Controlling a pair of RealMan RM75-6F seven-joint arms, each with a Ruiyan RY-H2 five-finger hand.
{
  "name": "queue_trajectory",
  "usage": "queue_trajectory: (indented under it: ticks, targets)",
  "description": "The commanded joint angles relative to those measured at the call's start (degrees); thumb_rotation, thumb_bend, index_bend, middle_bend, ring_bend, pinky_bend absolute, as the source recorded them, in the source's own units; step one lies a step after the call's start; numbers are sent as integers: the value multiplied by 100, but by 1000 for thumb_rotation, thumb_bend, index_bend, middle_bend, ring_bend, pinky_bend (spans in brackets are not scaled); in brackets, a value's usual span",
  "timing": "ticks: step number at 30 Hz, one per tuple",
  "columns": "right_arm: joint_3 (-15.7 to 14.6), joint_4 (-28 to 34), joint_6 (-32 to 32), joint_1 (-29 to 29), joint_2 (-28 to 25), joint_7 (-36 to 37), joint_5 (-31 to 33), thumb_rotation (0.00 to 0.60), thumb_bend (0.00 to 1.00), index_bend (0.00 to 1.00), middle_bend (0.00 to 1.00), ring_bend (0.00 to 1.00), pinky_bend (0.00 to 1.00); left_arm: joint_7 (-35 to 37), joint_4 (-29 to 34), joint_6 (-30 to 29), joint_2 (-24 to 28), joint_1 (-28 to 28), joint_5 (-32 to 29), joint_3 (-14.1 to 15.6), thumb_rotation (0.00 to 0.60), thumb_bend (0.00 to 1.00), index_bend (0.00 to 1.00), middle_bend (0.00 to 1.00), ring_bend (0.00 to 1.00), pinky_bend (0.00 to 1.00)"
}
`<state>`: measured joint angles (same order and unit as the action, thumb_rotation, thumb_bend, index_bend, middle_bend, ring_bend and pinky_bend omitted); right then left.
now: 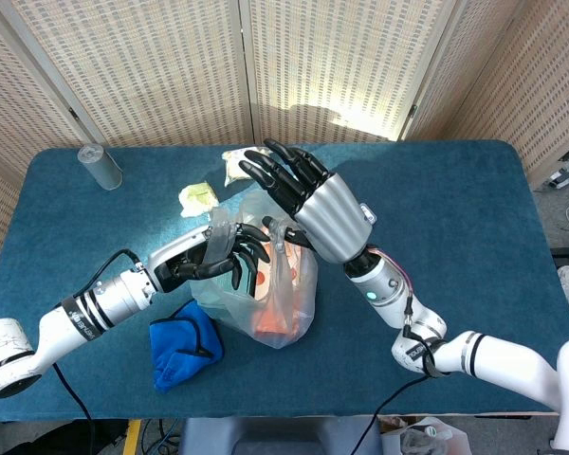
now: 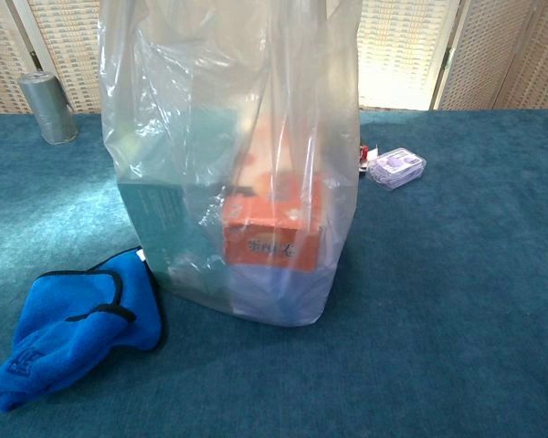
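A thin, crinkled translucent plastic bag stands upright near the middle of the counter, which is covered in a napped teal cloth. Through its glossy film, the chest view shows an orange rectangular carton beside a teal box. The left hand, black-fingered with a grey shell, grips the bag's rim on its left side, fingers curled into the gathered film. The right hand hovers over the bag's mouth, its fingers spread and its thumb hooked through the right handle. A soft, rumpled blue fleece cloth with black trim lies just beside the bag. Further back sit a dull grey metal cylinder, two small wrapped packets and a small clear plastic case.
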<state>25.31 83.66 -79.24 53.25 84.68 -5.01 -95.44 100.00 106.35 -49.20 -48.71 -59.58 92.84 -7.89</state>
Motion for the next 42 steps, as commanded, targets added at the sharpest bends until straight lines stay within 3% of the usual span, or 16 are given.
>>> queue_trajectory:
  ticks: [1,12,17,27,42]
  targets:
    - [33,-103,-127,79,92,79,-21,600,249,1,165,93,267,0,-7,23,-9,-10,-5,-15,385,174,258,351,389,534]
    - [95,-81,-249,210,159,75,129,600,264,1,166,94,267,-9,24,118,-29,-76,35,-69,362,174,257,351,389,534]
    - [182,-3,-197,294,133,-37,263,600,210,1,166,94,266,27,35,105,-31,-99,62,-103,347,174,259,351,385,534]
    - [266,146,-67,457,119,-227,484,600,54,1,166,94,237,119,-55,54,-162,-162,98,-160,235,174,265,351,364,460]
    - [293,273,-133,560,92,-321,569,600,26,1,165,94,230,-82,-140,-38,-190,-88,-15,-123,115,173,262,351,362,430]
